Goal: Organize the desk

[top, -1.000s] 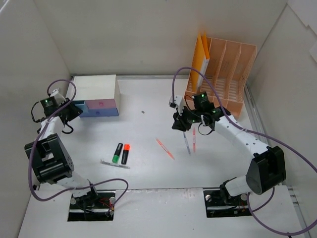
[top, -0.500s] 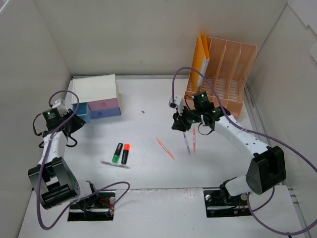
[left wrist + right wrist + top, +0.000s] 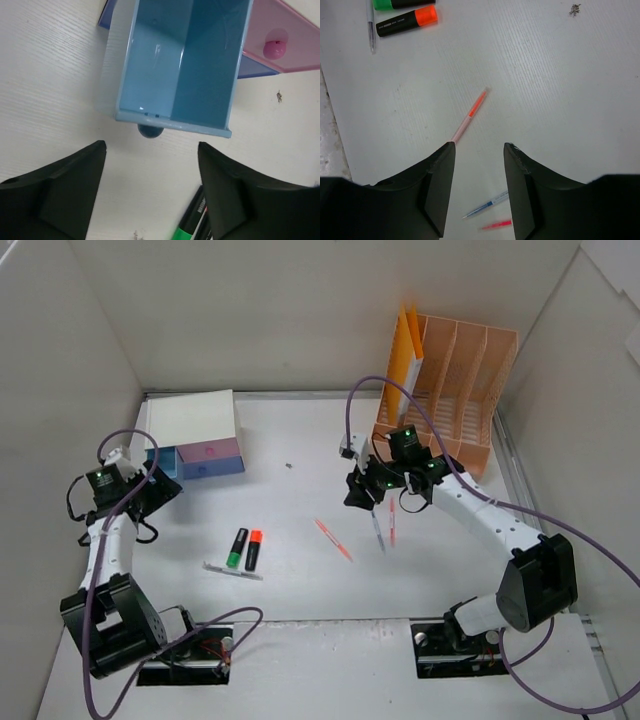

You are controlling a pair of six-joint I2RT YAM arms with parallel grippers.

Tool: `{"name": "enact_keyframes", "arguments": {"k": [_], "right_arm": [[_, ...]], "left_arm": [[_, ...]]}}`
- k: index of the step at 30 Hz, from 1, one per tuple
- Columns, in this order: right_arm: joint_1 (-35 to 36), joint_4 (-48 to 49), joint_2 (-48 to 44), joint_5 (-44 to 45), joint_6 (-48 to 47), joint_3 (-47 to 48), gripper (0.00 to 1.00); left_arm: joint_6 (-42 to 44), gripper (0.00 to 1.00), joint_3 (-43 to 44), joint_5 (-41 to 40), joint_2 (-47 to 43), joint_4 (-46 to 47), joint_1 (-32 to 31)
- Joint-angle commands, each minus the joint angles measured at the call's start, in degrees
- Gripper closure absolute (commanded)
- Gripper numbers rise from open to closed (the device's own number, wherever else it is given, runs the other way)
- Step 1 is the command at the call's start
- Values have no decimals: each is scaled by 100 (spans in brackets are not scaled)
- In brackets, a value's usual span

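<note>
On the white desk (image 3: 300, 590), a small drawer box (image 3: 195, 420) has its blue drawer (image 3: 185, 65) pulled out and nothing in it. My left gripper (image 3: 152, 150) stands open just in front of the drawer's round knob (image 3: 150, 131), not touching it. A green highlighter (image 3: 236, 548), an orange highlighter (image 3: 253, 550) and a clear pen (image 3: 232, 570) lie together at the left. My right gripper (image 3: 479, 147) hangs open above the desk with nothing in it. Below it lie an orange-pink pen (image 3: 470, 116), a blue pen (image 3: 487, 205) and a red pen (image 3: 496, 225).
A peach slotted file rack (image 3: 455, 390) stands at the back right with an orange folder (image 3: 405, 355) in its left slot. A pink drawer front (image 3: 285, 40) sits shut beside the blue drawer. A dark speck (image 3: 288, 466) lies mid-desk. White wall panels border the desk.
The left gripper pulled the blue drawer out, then let go of its knob, opened and backed off a little. The right gripper's jaws opened wider in place.
</note>
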Motion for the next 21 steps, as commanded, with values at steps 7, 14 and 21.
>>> {"name": "enact_keyframes", "arguments": {"k": [7,14,21], "right_arm": [[53,180,-175,-126,-72,-43,55],[62,197,-272,-38,-63,-130,89],[123,189,-211,313,261,-78,51]], "left_arm": [[36,19,207,-117,-912,-604,-10],[27,72,339,94,-1484,-1290,-431],[53,54,330,779,-1696,-1273,-1283]]}}
